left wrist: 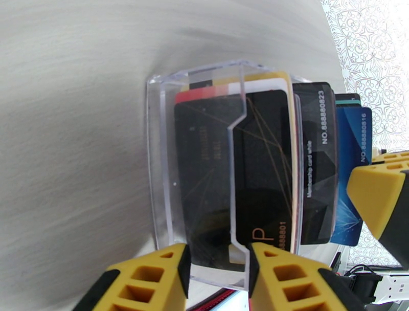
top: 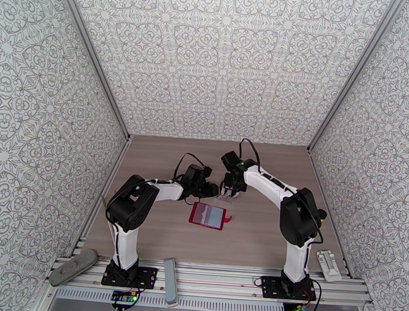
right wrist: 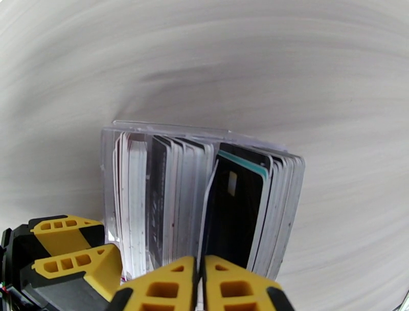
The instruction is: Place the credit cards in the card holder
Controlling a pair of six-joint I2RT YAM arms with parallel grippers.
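Pale wood-grain desk (top: 270, 174), matte and streaked, boxed in by walls (top: 211, 58) papered with grey ornamental scrollwork. Near the desk's middle, standing upright, a clear plastic case (left wrist: 158, 169), glossy and hard-edged with a notched front panel, packed with credit cards (left wrist: 266, 153) on edge: thin flat rectangles in black, blue, teal and whitish. Readable on the rear black card (left wrist: 317, 153): "NO.888880823" and "Membership card". On the blue card (left wrist: 353, 169): "NO.888880816". On the front black one, a large gold "P" and the digits "8888801". Left gripper (left wrist: 217, 271), yellow ribbed fingers set narrowly apart, clamped on the case's near edge. Right gripper (right wrist: 199, 279) pinched almost flat together on the edge of a whitish card (right wrist: 208, 204) in the stack, next to a black one backed by teal. Just beside the case, toward the desk's near edge and between the two arms, the red card holder (top: 207, 215): leather-like, lying open and flat, pale clear pockets up, snap tab (top: 228, 218) sticking out on its right side. On the rail along the near edge, a grey bar (top: 169, 280).
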